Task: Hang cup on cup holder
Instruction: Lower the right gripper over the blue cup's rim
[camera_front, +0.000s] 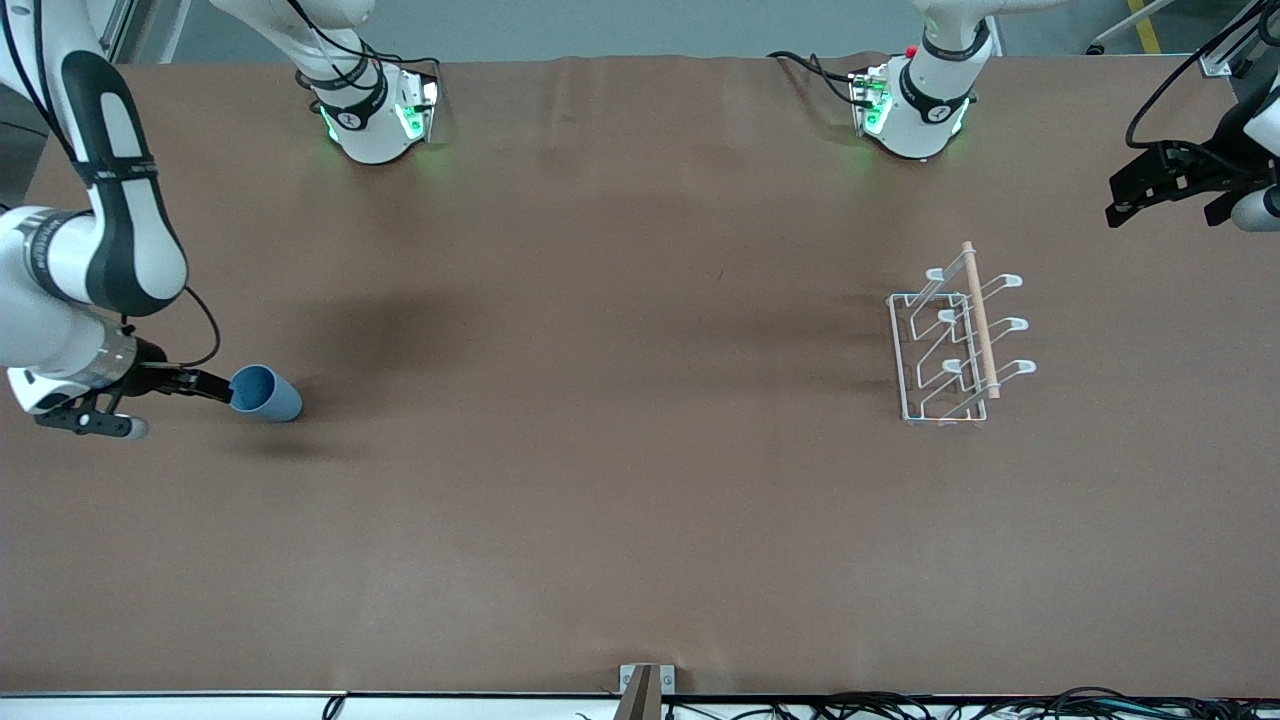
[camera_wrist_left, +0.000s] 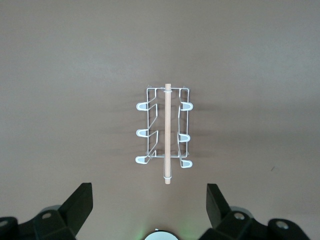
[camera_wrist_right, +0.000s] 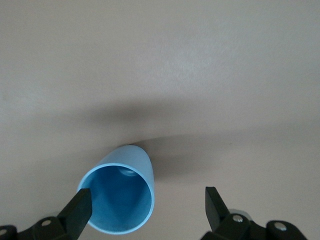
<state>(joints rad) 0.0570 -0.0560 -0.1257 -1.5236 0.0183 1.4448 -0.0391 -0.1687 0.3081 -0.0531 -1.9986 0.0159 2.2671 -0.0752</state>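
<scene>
The light blue cup stands upright on the brown table near the right arm's end, its mouth facing up. In the right wrist view the cup sits off-centre between the open jaws of the right gripper, with one fingertip at its rim and the other well apart. The white wire cup holder with its wooden dowel stands toward the left arm's end. My left gripper is open and empty, raised above the table's end; its wrist view shows the cup holder ahead of the left gripper.
The two arm bases stand along the table's back edge. A small metal bracket sits at the table's front edge. Cables run along the front below the table.
</scene>
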